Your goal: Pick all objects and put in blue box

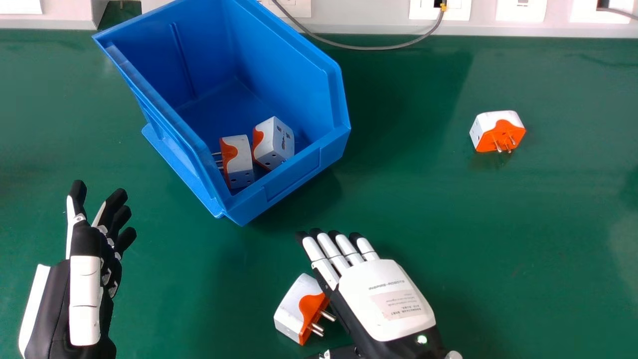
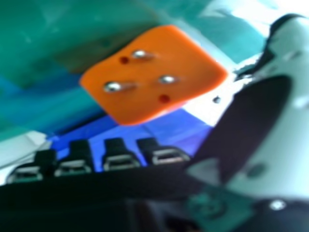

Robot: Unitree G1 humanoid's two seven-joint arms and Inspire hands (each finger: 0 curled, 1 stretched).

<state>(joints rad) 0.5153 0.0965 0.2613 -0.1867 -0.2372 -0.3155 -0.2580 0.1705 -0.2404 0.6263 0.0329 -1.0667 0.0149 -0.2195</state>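
- And here's the right robot hand [image 1: 386,304], back turned up at the near side of the green counter [image 1: 473,249], fingers [image 1: 326,244] straight and together, released, gripping nothing!
- Right by it, just to the left of its palm, is the near adapter [image 1: 294,306], a white and orange plug with its metal prongs pointing at the hand; whether the two touch, I cannot tell.
- Over to the right hand view, and that orange prong face is right up close, three metal prongs showing, with the thumb [image 2: 285,140] standing to one side.
- On the left side of the head view, the left robot hand [image 1: 84,299] is released too, fingers loosely extended forward, holding nothing.
- Up beyond them both, the blue box [image 1: 284,65] sits at an angle on the counter, its low front edge facing the near right.
- Two are in! The left boxed adapter [image 1: 241,159] and the right boxed adapter [image 1: 274,142] lie near each other on the box floor, by that low edge.
- And out on the right, well apart from the box, the far adapter [image 1: 491,124] lies on the counter, prongs toward the robot.
- Along the back, a grey cable [image 1: 369,48] droops in front of white wall sockets [image 1: 521,10].
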